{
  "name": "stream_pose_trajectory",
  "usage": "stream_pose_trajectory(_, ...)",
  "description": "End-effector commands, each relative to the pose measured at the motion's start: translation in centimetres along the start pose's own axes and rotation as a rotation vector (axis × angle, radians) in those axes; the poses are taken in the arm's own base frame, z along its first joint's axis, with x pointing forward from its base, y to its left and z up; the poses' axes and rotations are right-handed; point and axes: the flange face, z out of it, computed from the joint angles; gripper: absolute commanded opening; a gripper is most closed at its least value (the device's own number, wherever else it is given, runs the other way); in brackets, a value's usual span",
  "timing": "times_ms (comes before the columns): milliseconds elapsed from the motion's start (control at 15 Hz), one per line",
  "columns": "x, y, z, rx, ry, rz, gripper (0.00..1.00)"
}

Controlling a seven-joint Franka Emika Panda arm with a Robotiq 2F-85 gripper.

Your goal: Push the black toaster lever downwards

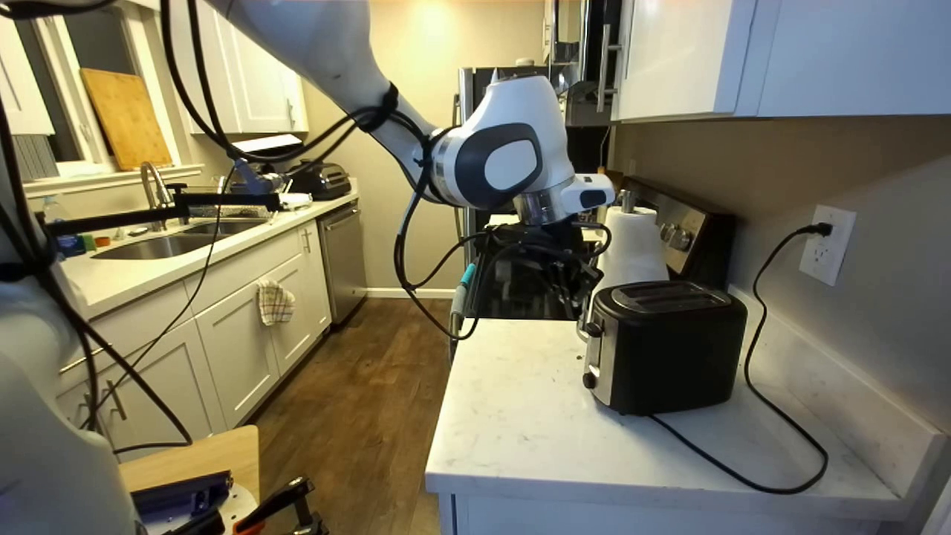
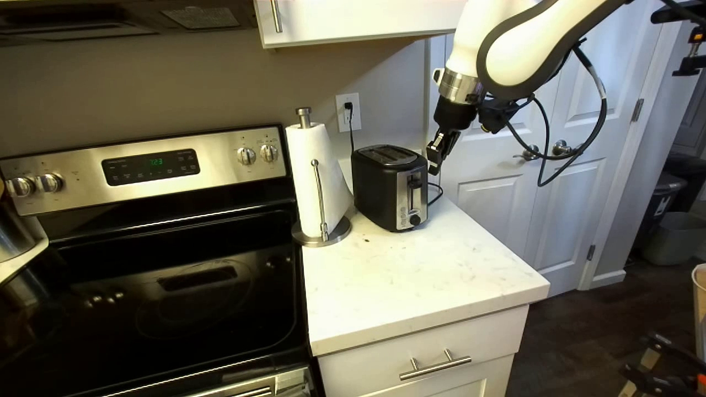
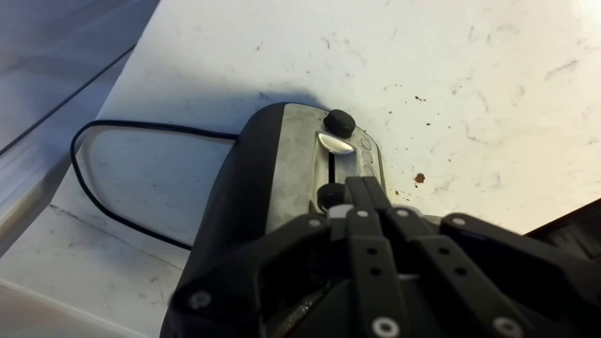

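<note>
Black toaster point(image 2: 386, 190) upright on white counter point(image 2: 419, 275), mid-frame in an exterior view; its black lever point(image 3: 330, 196), just below center of the wrist view, sits raised at the top end of its slot point(image 3: 332, 166), dial point(image 3: 339, 123) further up that frame. Gripper point(image 3: 367, 191) sits at lower right of the wrist view, fingertips point(image 3: 357, 191) closed against each other; they cover the lever's right edge there, can't tell if touching. Cord point(image 3: 141, 124) loops at left of the wrist view, brown crumbs point(image 3: 419, 178) right of center. Paper towel roll point(image 2: 311, 182) just left of the toaster in an exterior view, stove point(image 2: 165, 309) at lower left; plug point(image 1: 822, 229) in wall outlet point(image 1: 826, 256), right side of an exterior view
</note>
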Motion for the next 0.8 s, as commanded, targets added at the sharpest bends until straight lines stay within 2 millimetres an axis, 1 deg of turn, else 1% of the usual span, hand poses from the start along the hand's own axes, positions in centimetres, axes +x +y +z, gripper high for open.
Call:
stream_pose_trajectory(0,0.0,0.0,0.0,0.0,-0.001,0.0,0.01)
stream_pose_trajectory(333,0.0,-0.3,-0.2,0.001,0.019,-0.001,0.0)
stream_pose_trajectory(533,1.1,-0.9,0.3,0.001,0.036,0.009,0.0)
stream_pose_trajectory(733,2.0,-0.7,0.9,-0.004,0.046,0.037,0.0)
